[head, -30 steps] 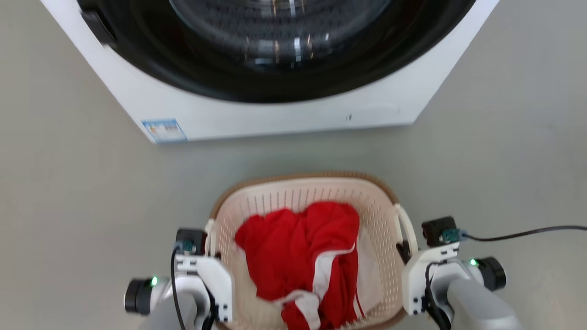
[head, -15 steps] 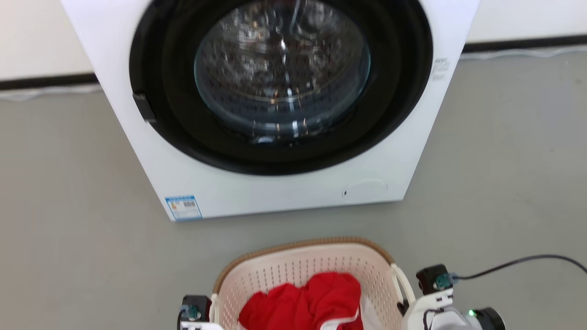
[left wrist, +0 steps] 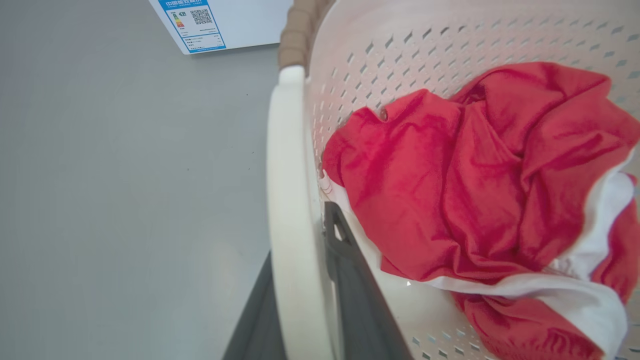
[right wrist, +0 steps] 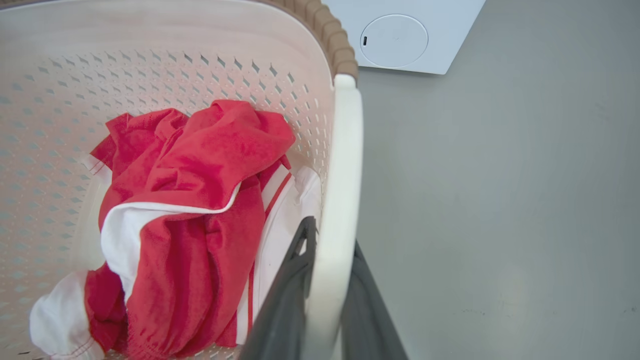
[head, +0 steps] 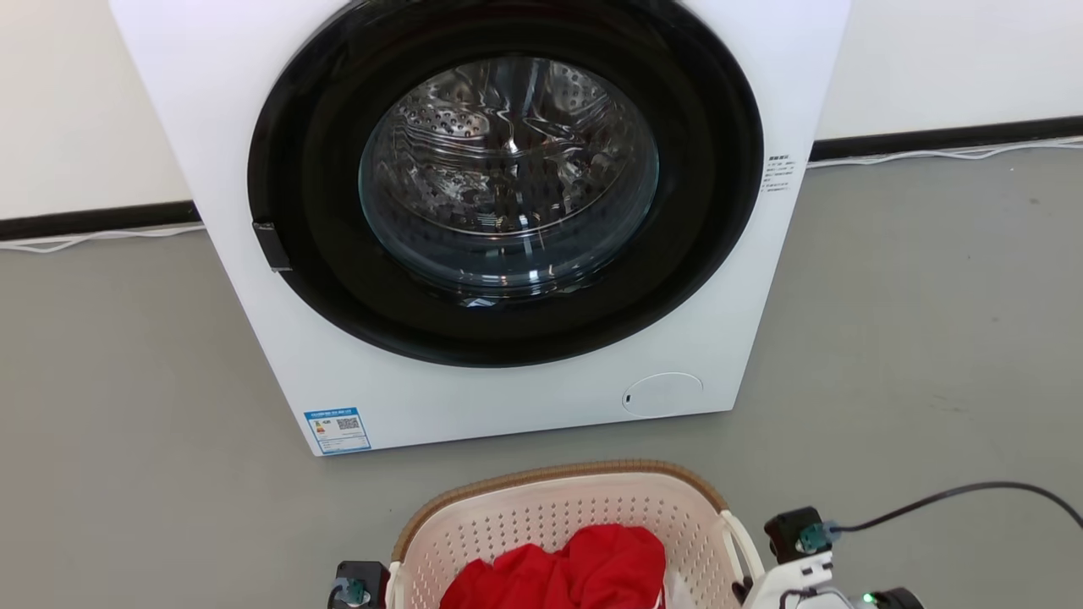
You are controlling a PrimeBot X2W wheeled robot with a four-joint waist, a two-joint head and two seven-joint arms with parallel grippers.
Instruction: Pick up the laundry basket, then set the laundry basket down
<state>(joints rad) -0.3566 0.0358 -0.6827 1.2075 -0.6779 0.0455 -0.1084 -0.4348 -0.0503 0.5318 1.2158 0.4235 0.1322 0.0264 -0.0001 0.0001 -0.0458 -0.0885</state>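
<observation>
The left gripper (left wrist: 300, 235) is clamped on the laundry basket's (left wrist: 400, 50) white left loop handle (left wrist: 287, 200). One dark finger is outside the handle and the other is inside, against the perforated wall. The right gripper (right wrist: 334, 235) pinches the right loop handle (right wrist: 342, 175) the same way, so the basket sits between the two grippers. Its brown woven-look rim (head: 550, 470) curves away ahead of both sets of fingertips.

Outward of each gripper there is bare grey floor (head: 931, 338), wide and free on both sides. Inward, just beside each inner finger, a crumpled red and white garment (left wrist: 475, 175) lies in the basket.

Ahead of the grippers, past the far rim and a strip of floor, a white front-loading washing machine (head: 508, 406) stands across the way. Its energy label (left wrist: 192, 20) is ahead of the left gripper and its round service flap (right wrist: 394, 41) is ahead of the right one. A black cable (head: 956, 495) trails from the right wrist outward over the floor.
</observation>
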